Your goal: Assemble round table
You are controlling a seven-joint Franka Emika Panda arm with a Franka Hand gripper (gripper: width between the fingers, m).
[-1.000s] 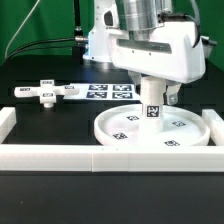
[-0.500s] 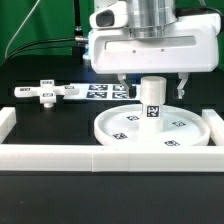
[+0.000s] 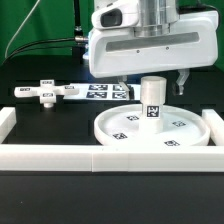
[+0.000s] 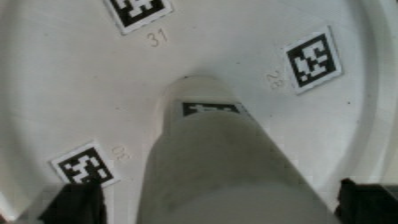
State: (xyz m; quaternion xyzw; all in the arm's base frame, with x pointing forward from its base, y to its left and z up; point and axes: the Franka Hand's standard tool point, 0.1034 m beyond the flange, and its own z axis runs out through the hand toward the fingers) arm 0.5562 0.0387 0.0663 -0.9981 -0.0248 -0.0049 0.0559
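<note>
The large white rimmed round disc lies flat on the table at the exterior view's right. The short cylindrical post stands upright at its middle, tag facing the camera. My gripper hangs right over the post, open, with a finger on each side of the post's top and a gap to it. In the wrist view the post rises between the dark fingertips over the tagged disc floor. The flat cross-shaped foot piece lies on the table at the exterior view's left.
The marker board lies between the foot piece and the disc. A long white border rail runs along the front, touching the disc's rim, and turns up at the left end. Cables hang at the back left.
The hand has turned about its vertical axis and now faces broadside. Its fingers stand spread off the post, and it sits at the same height. The post stays upright in the disc.
</note>
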